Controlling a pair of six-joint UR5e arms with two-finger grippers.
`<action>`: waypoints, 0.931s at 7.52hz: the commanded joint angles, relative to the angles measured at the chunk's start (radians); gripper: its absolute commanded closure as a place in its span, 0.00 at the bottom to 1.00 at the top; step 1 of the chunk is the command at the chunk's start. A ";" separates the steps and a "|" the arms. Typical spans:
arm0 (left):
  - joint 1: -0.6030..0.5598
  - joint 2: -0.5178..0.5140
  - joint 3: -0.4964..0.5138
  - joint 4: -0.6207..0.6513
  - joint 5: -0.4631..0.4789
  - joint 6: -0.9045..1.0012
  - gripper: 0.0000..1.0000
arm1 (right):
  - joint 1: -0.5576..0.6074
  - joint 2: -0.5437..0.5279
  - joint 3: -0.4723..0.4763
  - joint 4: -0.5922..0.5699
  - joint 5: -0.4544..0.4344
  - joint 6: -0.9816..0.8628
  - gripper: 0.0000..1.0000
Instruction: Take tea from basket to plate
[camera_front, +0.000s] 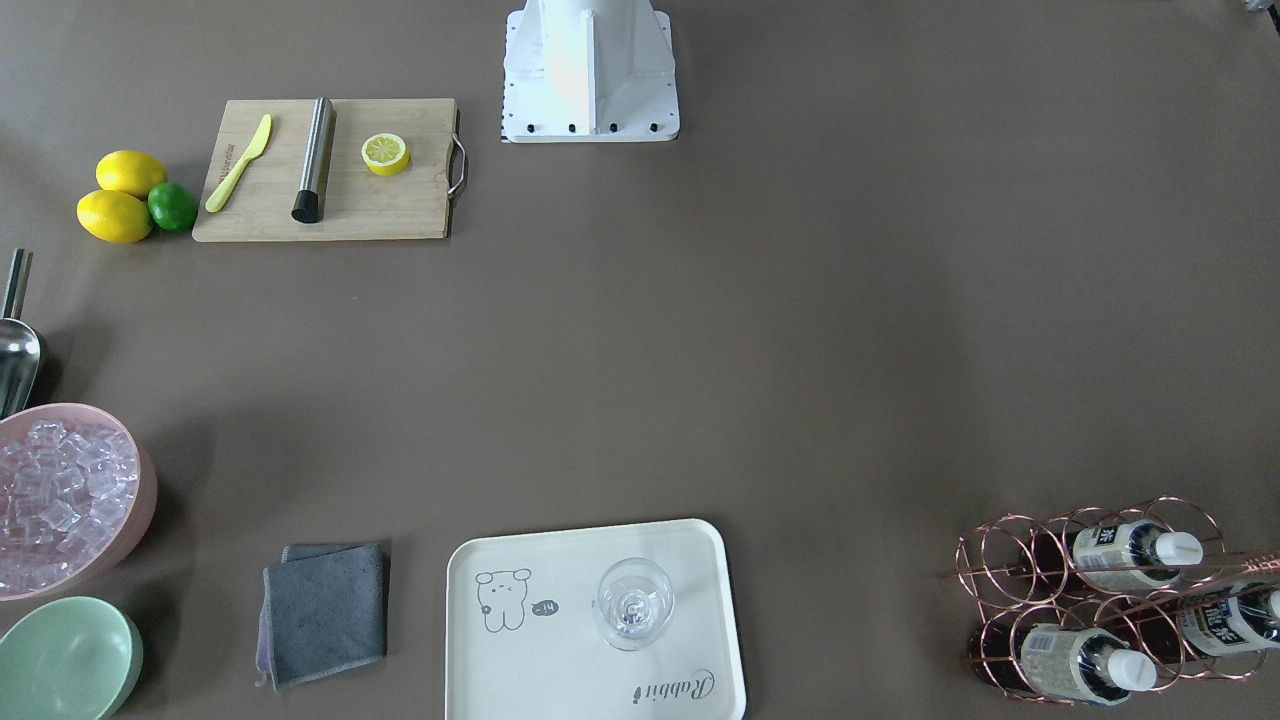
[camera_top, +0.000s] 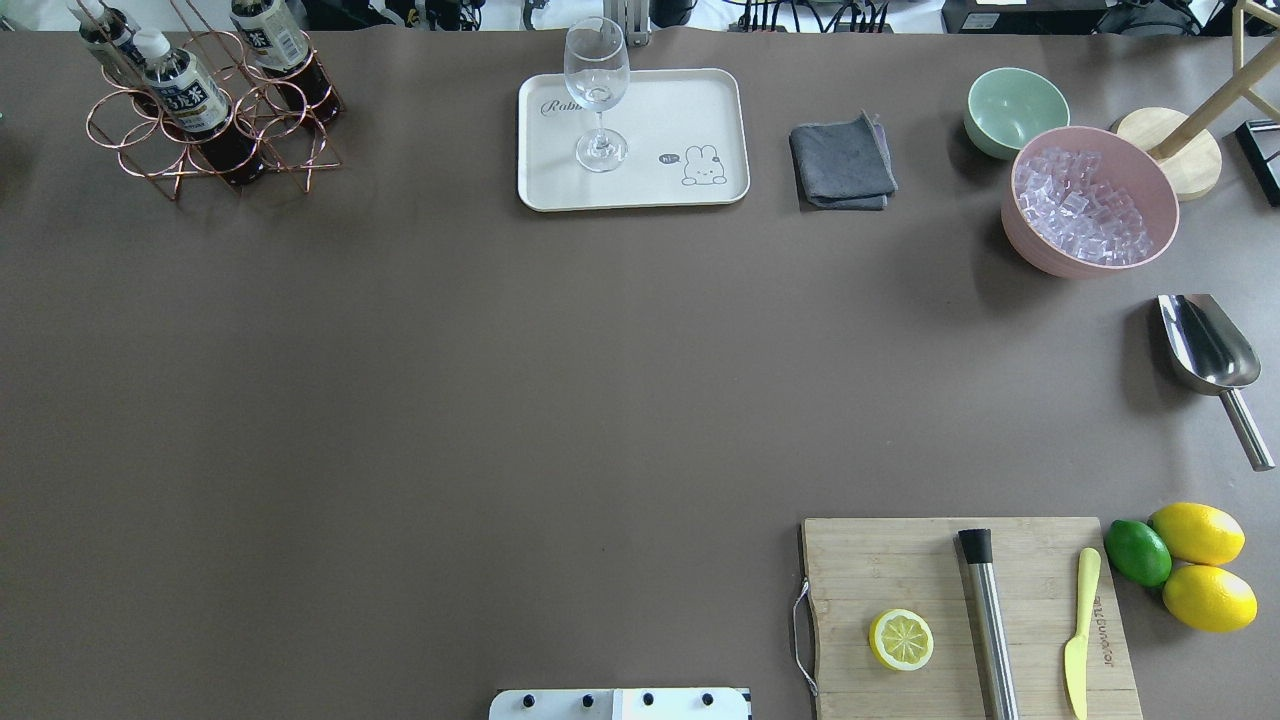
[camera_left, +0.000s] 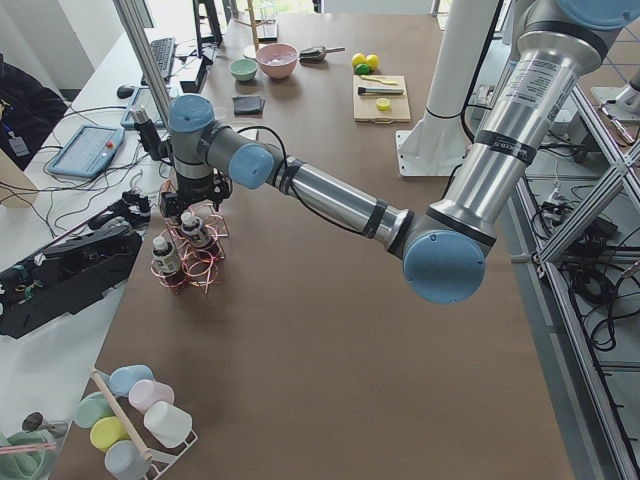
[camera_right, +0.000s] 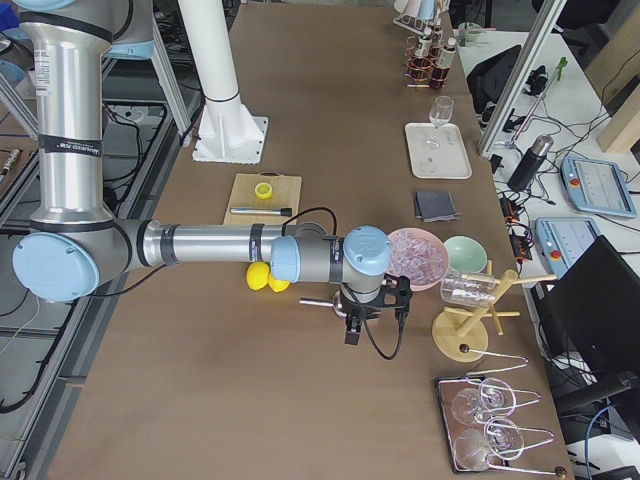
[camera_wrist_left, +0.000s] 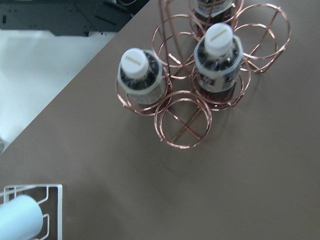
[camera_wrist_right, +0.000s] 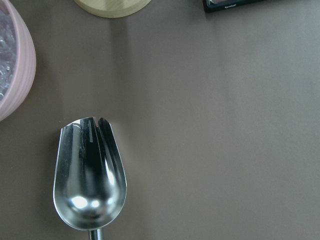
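From the table's left end, you see three tea bottles (camera_wrist_left: 217, 60) nearest, upright in the basket (camera_wrist_left: 184, 121), caps up, long axes vertical. The left gripper (camera_left: 192, 205) hangs above them, its fingers unreadable. Farther on lies the plate (camera_top: 660, 110). Farthest is the right gripper (camera_right: 355, 322), its grip likewise unreadable.

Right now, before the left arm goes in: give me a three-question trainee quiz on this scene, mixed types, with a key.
1. How many tea bottles stand in the basket? A) two B) three C) six
2. True or false: one of them already stands on the plate.
3. Fill in: the right wrist view looks down on a metal ____ lying beside the pink bowl.
Key: 1 B. 2 False; only a wine glass stands on it. 3 scoop.
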 joint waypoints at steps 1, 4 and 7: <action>0.027 -0.100 0.082 0.008 0.006 0.159 0.02 | 0.000 0.001 0.002 0.000 0.001 0.000 0.01; -0.023 -0.197 0.179 0.060 0.003 0.429 0.02 | 0.000 -0.001 0.002 0.000 -0.001 0.001 0.01; -0.013 -0.271 0.270 0.087 0.008 0.473 0.02 | 0.000 -0.001 0.002 0.000 -0.001 0.001 0.01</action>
